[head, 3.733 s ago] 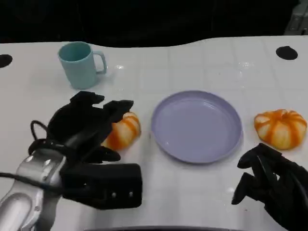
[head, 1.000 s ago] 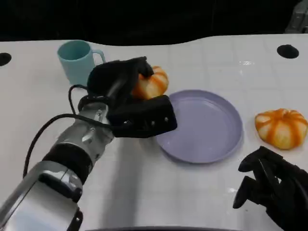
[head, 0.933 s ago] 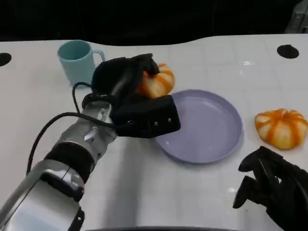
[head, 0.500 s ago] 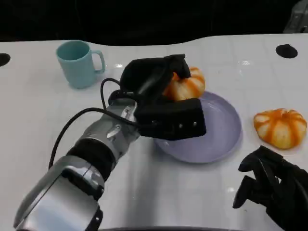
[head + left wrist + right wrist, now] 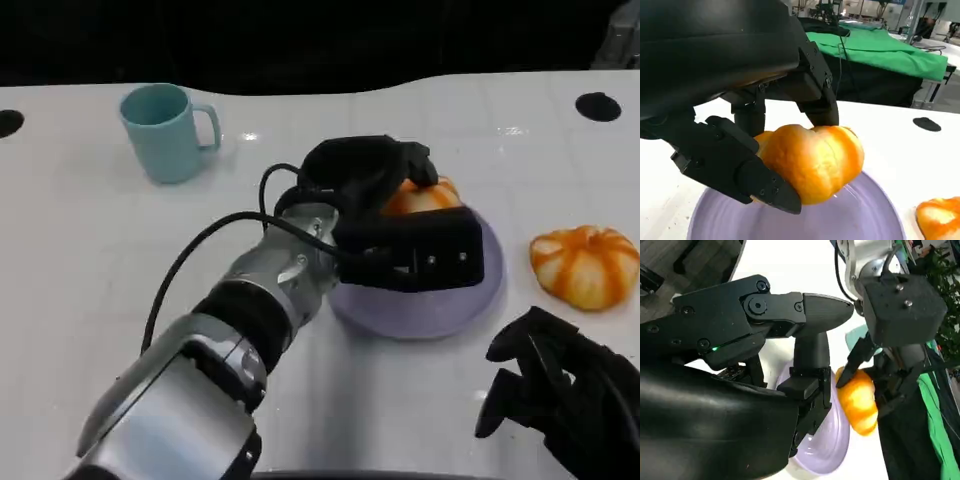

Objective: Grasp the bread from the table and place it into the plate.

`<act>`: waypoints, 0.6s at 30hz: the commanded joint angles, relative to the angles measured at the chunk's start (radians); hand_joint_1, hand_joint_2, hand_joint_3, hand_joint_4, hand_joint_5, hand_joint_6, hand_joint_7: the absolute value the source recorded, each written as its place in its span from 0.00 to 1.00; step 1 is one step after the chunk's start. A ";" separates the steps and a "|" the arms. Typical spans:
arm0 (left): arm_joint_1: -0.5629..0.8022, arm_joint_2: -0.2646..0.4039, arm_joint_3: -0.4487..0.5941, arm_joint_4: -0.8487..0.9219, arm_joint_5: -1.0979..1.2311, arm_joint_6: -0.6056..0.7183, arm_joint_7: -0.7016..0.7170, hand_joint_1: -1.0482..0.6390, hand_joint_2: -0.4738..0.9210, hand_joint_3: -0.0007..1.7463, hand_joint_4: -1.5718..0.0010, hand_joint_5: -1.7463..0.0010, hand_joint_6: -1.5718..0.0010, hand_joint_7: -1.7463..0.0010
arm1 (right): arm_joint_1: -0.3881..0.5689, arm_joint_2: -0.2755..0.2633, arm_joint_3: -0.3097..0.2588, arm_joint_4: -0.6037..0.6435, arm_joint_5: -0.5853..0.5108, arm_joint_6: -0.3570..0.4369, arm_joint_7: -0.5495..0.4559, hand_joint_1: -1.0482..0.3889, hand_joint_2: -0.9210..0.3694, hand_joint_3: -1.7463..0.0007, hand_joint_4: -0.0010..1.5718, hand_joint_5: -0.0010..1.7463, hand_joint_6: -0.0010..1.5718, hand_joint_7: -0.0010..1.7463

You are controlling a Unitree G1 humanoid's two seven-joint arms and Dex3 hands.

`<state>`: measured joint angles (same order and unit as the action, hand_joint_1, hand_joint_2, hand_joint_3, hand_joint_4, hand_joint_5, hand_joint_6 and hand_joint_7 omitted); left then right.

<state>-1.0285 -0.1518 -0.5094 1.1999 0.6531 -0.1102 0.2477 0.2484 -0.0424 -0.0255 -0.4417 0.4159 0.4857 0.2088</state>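
Note:
My left hand [image 5: 362, 176] grips a round orange-and-white bread [image 5: 425, 196] and holds it in the air over the lilac plate [image 5: 478, 296], toward the plate's far side. In the left wrist view, black fingers [image 5: 742, 167] clamp the bread [image 5: 815, 159] from both sides, a little above the plate [image 5: 867, 220]. The right wrist view shows the same bread [image 5: 858, 401] hanging over the plate [image 5: 829, 449]. My right hand [image 5: 558, 398] hovers over the near right of the table, fingers apart, holding nothing.
A second orange bread [image 5: 585, 264] lies on the table right of the plate, and appears again in the left wrist view [image 5: 940, 222]. A teal mug [image 5: 165, 131] stands at the far left. Black holes [image 5: 598, 107] mark the table's far corners.
My left hand has lifted the bread from the table left of the plate and carried it rightward over the plate. The right hand has stayed where it was.

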 commanded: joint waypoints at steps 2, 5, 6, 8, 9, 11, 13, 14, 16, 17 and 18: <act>-0.019 -0.012 -0.026 0.035 0.016 0.022 0.010 0.46 0.97 0.06 0.50 0.00 0.42 0.79 | 0.012 -0.006 0.005 -0.016 -0.008 -0.015 -0.006 0.42 0.00 0.77 0.38 1.00 0.29 0.92; -0.022 -0.016 -0.038 0.044 0.020 0.031 -0.002 0.45 0.99 0.06 0.50 0.00 0.40 0.78 | 0.013 -0.006 0.006 -0.018 -0.007 -0.012 -0.008 0.41 0.00 0.77 0.39 1.00 0.29 0.92; -0.024 -0.017 -0.039 0.045 0.017 0.035 -0.011 0.45 0.99 0.05 0.52 0.00 0.41 0.78 | 0.013 -0.005 0.006 -0.020 -0.006 -0.009 -0.009 0.41 0.00 0.76 0.39 1.00 0.29 0.92; -0.026 -0.019 -0.041 0.048 0.011 0.042 -0.029 0.45 0.99 0.04 0.53 0.00 0.41 0.77 | 0.013 -0.004 0.006 -0.023 -0.005 -0.005 -0.013 0.42 0.00 0.76 0.38 1.00 0.29 0.92; -0.028 -0.022 -0.040 0.050 0.007 0.049 -0.042 0.46 1.00 0.03 0.56 0.02 0.45 0.81 | 0.014 -0.004 0.006 -0.024 -0.003 -0.005 -0.013 0.42 0.00 0.76 0.38 1.00 0.29 0.92; -0.032 -0.023 -0.039 0.055 0.000 0.059 -0.082 0.47 1.00 0.04 0.57 0.02 0.50 0.87 | 0.014 -0.006 0.006 -0.021 -0.003 -0.009 -0.010 0.42 0.00 0.76 0.38 1.00 0.29 0.92; -0.036 -0.018 -0.043 0.056 0.001 0.059 -0.120 0.45 1.00 0.07 0.66 0.16 0.60 0.94 | 0.014 -0.006 0.006 -0.017 -0.001 -0.014 -0.007 0.42 0.00 0.76 0.39 1.00 0.29 0.93; -0.039 -0.015 -0.050 0.058 0.007 0.058 -0.141 0.43 1.00 0.08 0.68 0.32 0.63 0.96 | 0.014 -0.005 0.005 -0.015 -0.001 -0.015 -0.006 0.42 0.00 0.76 0.39 1.00 0.30 0.93; -0.041 -0.011 -0.056 0.060 0.010 0.054 -0.168 0.38 1.00 0.11 0.68 0.64 0.71 0.99 | 0.014 -0.006 0.005 -0.012 0.000 -0.020 -0.002 0.42 0.00 0.76 0.39 1.00 0.30 0.92; -0.041 -0.010 -0.056 0.060 0.009 0.053 -0.174 0.37 1.00 0.11 0.69 0.72 0.74 0.99 | 0.014 -0.006 0.005 -0.010 -0.001 -0.023 -0.001 0.42 0.00 0.76 0.39 1.00 0.30 0.92; -0.040 -0.007 -0.052 0.059 0.002 0.044 -0.189 0.36 1.00 0.11 0.70 0.76 0.75 1.00 | 0.014 -0.005 0.004 -0.010 -0.001 -0.022 -0.003 0.42 0.00 0.76 0.39 1.00 0.30 0.92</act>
<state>-1.0373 -0.1726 -0.5614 1.2536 0.6573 -0.0555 0.0916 0.2552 -0.0411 -0.0179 -0.4490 0.4132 0.4804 0.2025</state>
